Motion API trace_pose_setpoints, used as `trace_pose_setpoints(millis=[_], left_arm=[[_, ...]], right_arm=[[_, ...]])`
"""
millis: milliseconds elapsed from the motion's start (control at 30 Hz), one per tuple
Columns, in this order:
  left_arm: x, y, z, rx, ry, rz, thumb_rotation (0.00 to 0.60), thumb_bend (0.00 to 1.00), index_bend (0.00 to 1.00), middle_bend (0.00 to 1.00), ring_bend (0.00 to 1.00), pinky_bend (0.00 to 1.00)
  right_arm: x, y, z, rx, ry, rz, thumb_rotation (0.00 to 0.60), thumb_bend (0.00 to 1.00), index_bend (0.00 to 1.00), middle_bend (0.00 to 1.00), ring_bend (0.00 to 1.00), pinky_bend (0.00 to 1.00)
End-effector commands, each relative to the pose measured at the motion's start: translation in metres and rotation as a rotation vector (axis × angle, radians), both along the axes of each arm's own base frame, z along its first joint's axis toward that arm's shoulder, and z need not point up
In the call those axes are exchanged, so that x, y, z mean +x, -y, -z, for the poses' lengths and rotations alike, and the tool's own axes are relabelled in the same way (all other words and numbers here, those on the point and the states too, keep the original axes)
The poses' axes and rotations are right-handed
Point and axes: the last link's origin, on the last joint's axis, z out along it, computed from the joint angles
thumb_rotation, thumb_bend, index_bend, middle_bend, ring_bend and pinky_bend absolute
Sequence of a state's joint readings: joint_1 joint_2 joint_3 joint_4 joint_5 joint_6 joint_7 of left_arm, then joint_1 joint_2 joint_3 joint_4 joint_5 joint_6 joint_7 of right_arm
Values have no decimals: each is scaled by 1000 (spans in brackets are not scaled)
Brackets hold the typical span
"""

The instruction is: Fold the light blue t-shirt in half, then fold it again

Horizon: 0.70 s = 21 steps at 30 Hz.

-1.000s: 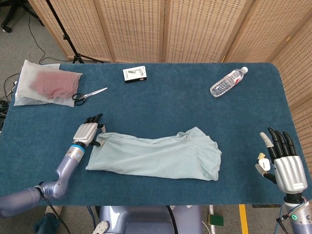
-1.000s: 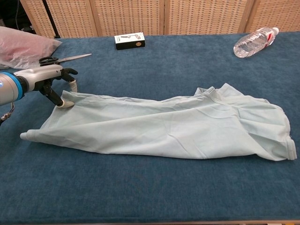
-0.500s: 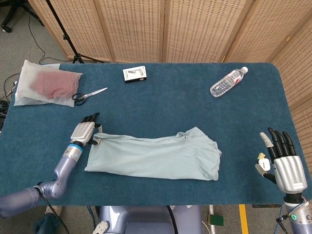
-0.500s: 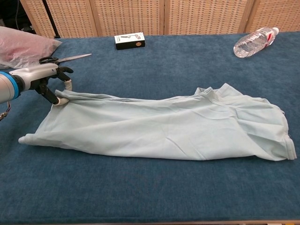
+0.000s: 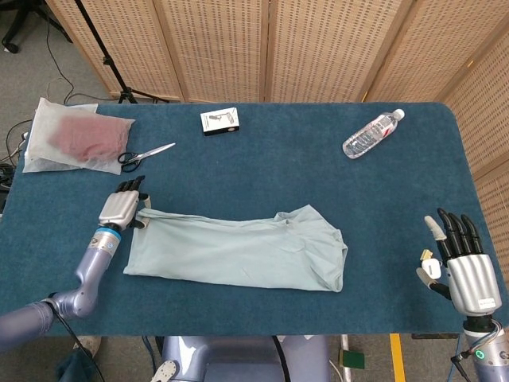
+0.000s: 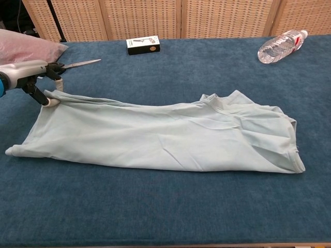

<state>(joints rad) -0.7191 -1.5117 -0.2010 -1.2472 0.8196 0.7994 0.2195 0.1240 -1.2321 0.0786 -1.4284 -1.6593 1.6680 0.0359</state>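
Note:
The light blue t-shirt (image 5: 238,251) (image 6: 155,134) lies as a long folded strip across the middle of the blue table. My left hand (image 5: 122,208) (image 6: 32,77) pinches the shirt's far left corner between thumb and a finger, low over the cloth. The collar end is bunched at the right. My right hand (image 5: 460,259) hovers off the table's front right corner, fingers spread, holding nothing; the chest view does not show it.
Scissors (image 5: 145,154) (image 6: 72,64) and a plastic bag with red cloth (image 5: 75,139) lie at the back left. A small box (image 5: 219,121) (image 6: 143,45) sits at the back centre, and a water bottle (image 5: 371,134) (image 6: 281,45) at the back right.
My left hand has pulled the shirt's corner to the left and slightly back, dragging the whole shirt leftward across the table. The right hand has not moved.

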Motion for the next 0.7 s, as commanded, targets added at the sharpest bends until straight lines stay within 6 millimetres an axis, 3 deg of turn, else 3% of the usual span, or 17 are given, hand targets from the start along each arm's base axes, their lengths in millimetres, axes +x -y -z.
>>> trace_pose_setpoints(millis=[33,167,700], left_arm=[[-12,-9,-18,12,-76,-22,600,438,768,0,0,0],[-26,-17,-35,32,-143,-51,600,440,768,0,0,0],[-112,-58,-137,218,-329,-263,600,464,768,0,0,0]], right_arm=[[0,0,0,-1,1,0,600,0,0,0,0,0],[0,0,-1,-1,3,1,600,0,0,0,0,0],[1,0,1,-1,-5,2,600,0,0,0,0,0]])
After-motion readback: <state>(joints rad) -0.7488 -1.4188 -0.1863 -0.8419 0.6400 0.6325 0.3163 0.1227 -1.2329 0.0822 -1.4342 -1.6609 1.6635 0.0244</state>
